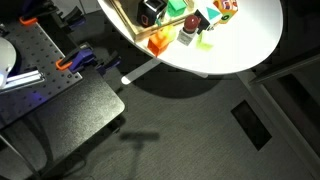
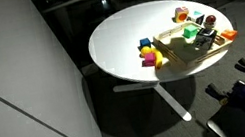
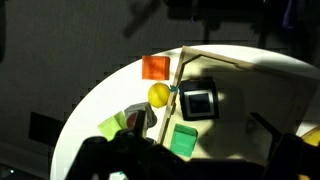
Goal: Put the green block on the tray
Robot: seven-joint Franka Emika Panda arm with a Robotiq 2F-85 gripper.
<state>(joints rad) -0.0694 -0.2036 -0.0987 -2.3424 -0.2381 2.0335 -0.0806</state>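
The green block point(image 3: 183, 139) lies flat on the pale wooden tray point(image 3: 245, 85), just inside its left rim, below a black square block point(image 3: 198, 100). It shows on the tray in both exterior views point(image 1: 176, 6) point(image 2: 190, 33). My gripper point(image 3: 205, 152) appears only in the wrist view, as dark fingers at the bottom left and right. It hangs above the tray, open and empty, and the block is free between and ahead of the fingers. The tray also shows in both exterior views point(image 1: 124, 14) point(image 2: 184, 60).
An orange block point(image 3: 156, 67), a yellow ball point(image 3: 159, 95) and a lime piece point(image 3: 108, 127) lie on the white round table point(image 3: 110, 100) beside the tray. A teal-and-white block point(image 1: 213, 18) and blue and yellow blocks point(image 2: 148, 54) sit nearby. The table edge is close.
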